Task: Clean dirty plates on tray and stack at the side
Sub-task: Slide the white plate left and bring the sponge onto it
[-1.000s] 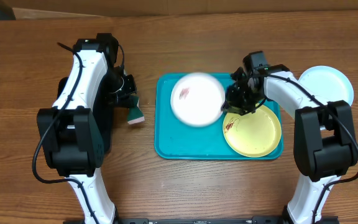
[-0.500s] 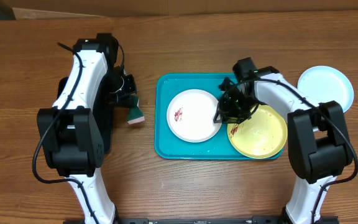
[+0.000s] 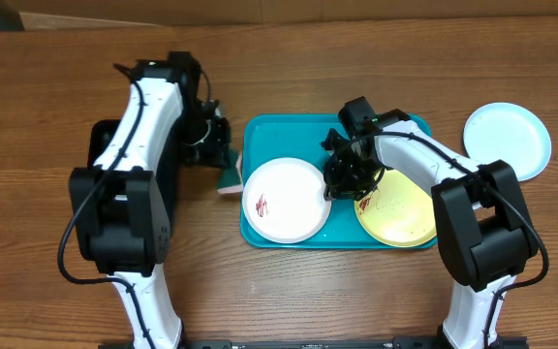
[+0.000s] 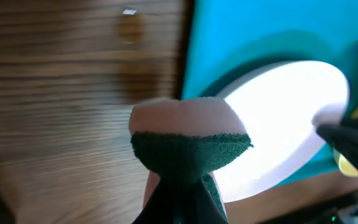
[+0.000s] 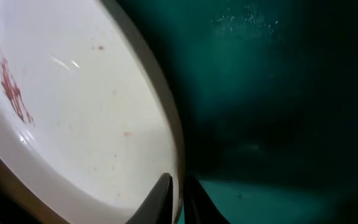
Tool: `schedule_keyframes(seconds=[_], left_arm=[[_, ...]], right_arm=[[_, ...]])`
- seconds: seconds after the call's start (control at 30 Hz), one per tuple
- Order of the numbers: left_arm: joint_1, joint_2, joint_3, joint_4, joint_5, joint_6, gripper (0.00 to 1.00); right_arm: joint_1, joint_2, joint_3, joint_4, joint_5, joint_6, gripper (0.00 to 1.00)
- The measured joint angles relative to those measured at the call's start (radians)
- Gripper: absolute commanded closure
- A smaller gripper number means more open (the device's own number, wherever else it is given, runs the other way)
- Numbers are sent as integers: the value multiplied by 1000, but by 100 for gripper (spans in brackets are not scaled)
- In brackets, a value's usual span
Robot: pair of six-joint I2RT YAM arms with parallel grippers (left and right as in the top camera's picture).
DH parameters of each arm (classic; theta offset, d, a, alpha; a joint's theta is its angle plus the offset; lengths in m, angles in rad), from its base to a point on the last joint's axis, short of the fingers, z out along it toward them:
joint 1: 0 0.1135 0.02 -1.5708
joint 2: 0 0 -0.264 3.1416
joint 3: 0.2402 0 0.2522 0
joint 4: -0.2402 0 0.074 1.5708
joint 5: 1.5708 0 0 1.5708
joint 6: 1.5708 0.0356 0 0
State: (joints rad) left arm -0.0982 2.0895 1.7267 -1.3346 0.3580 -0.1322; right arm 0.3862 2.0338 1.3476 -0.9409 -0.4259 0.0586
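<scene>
The round white plastic plate (image 3: 284, 204) lies nearest the robot, over the front-left rim of the large turquoise rectangular plastic tray (image 3: 289, 134), with its left edge out above the wooden desk (image 3: 46, 116). A dark-red smear (image 3: 263, 206) marks its left portion. The right gripper (image 3: 339, 184) stands at the right edge of this plate; in the right wrist view its fingers (image 5: 159, 198) are clamped on the plate's rim. The round yellow-green plastic plate (image 3: 400, 211) lies flat in the right part of the tray, just beside the white plate. The left gripper (image 3: 223, 160) stands just beside the tray's left rim, its fingers clamped on a pink-and-green sponge (image 3: 229, 180). The sponge hangs near the left edge of the white plate; contact cannot be told. The round pale blue plastic plate (image 3: 508, 141) lies on the desk at far right, apart from the tray
</scene>
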Motion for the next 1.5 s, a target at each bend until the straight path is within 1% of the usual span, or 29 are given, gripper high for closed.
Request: schedule_keyframes(seconds=[0.1, 0.2, 0.43, 0.57, 0.63, 0.77, 0.87, 1.07, 1.17, 1.33, 1.5], left_arm=[[-27, 0, 0, 0, 13, 37, 96], [-51, 0, 0, 0, 17, 60, 96], [-113, 0, 0, 28, 21, 48, 96], [-153, 0, 0, 58, 21, -3, 96], [-174, 0, 0, 69, 11, -41, 96], [-215, 0, 0, 92, -6, -133, 96], [-250, 0, 0, 121, -23, -192, 96], [-333, 0, 0, 137, -149, -367, 96], [-377, 0, -14, 176, -215, -445, 96], [-418, 2, -96, 306, -237, -500, 96], [-420, 2, -184, 375, -209, -541, 96]], right_arm=[[0, 0, 0, 10, 25, 2, 89], [0, 0, 0, 29, 43, 20, 89], [0, 0, 0, 131, 60, 126, 89], [0, 0, 0, 167, 65, 155, 89], [0, 0, 0, 174, 72, 174, 89], [0, 0, 0, 190, 118, 211, 85], [0, 0, 0, 199, 141, 226, 85], [0, 0, 0, 223, 161, 251, 85], [0, 0, 0, 223, 169, 267, 84], [0, 0, 0, 224, 172, 282, 83], [0, 0, 0, 225, 172, 284, 83]])
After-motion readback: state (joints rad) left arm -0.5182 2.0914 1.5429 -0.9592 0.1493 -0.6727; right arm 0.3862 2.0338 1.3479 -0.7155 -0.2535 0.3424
